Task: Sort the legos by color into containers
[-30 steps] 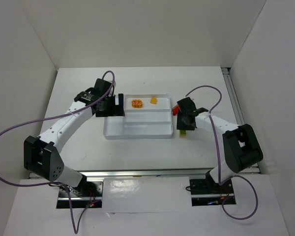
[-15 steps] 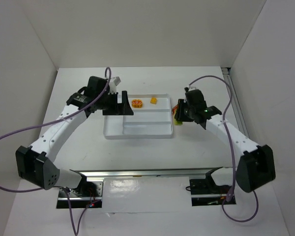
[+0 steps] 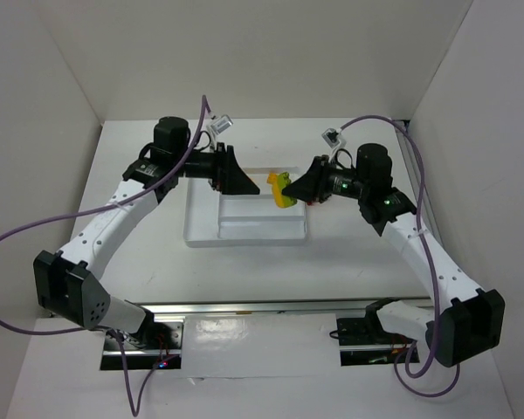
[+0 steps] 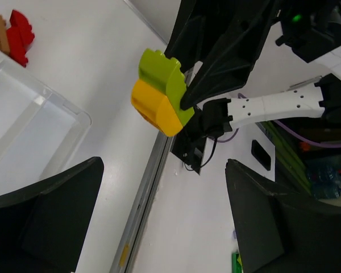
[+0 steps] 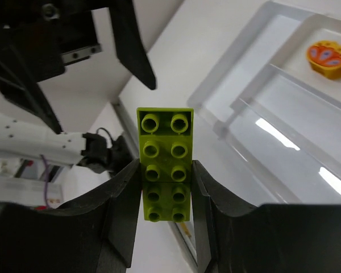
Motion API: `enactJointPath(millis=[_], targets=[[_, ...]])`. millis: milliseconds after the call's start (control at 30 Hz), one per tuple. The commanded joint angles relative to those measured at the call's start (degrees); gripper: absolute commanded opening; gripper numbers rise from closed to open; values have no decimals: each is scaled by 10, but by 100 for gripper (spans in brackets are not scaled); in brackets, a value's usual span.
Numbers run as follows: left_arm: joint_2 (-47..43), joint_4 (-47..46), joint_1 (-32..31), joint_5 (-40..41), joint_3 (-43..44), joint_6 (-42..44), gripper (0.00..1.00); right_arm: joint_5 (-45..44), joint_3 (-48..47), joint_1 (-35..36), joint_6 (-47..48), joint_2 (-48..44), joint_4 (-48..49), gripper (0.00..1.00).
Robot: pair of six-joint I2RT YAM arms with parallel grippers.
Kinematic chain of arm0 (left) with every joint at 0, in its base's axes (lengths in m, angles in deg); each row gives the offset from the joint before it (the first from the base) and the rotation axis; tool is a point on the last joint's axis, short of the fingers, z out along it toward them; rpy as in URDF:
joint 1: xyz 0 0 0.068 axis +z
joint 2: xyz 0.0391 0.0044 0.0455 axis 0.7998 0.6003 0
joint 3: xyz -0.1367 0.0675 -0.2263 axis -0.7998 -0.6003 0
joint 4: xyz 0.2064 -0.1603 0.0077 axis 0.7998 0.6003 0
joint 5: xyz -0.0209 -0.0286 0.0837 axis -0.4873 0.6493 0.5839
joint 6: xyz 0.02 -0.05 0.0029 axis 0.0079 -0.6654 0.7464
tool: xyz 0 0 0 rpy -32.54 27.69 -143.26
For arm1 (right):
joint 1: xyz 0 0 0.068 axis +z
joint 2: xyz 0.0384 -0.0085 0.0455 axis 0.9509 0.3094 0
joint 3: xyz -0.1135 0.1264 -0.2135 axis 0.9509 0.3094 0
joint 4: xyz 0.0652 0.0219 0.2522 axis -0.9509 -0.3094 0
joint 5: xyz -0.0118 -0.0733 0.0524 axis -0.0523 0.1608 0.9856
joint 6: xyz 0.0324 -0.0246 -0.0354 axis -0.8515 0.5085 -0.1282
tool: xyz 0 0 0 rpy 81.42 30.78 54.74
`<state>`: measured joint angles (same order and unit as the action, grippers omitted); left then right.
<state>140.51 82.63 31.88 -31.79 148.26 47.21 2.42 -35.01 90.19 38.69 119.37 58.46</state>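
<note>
Right end effector [image 3: 287, 189] clenched on lime green brick [image 5: 165, 147], studs facing the wrist camera, fingers pressing both long sides. Left wrist view shows a yellow brick [image 4: 153, 108] stuck to the lime one, both off the surface. Top view puts the pair in the air over the far right part of the white tray [image 3: 244, 234]. Left end effector [image 3: 240, 182] released, fingers wide apart, nothing between them, hovering over the tray's far left part and facing the right one. Round orange piece [image 5: 328, 58] lies in an outer tray compartment. Red brick [image 4: 20, 37] sits on the counter [image 3: 140, 262] just outside the tray corner.
</note>
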Motion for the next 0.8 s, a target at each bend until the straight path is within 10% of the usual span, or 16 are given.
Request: enactJointPath(millis=[0,567,767], targets=[[-3,-85,-4,-68,4,-6,100,101,-15,-1,-66,-1,127,20],[20,-108,-26,-101,0,18,100,139,-20,25,-138,16,212,20],[8,-247,-26,-136,-57,-61,100,133,-33,36,-120,21,198,20]])
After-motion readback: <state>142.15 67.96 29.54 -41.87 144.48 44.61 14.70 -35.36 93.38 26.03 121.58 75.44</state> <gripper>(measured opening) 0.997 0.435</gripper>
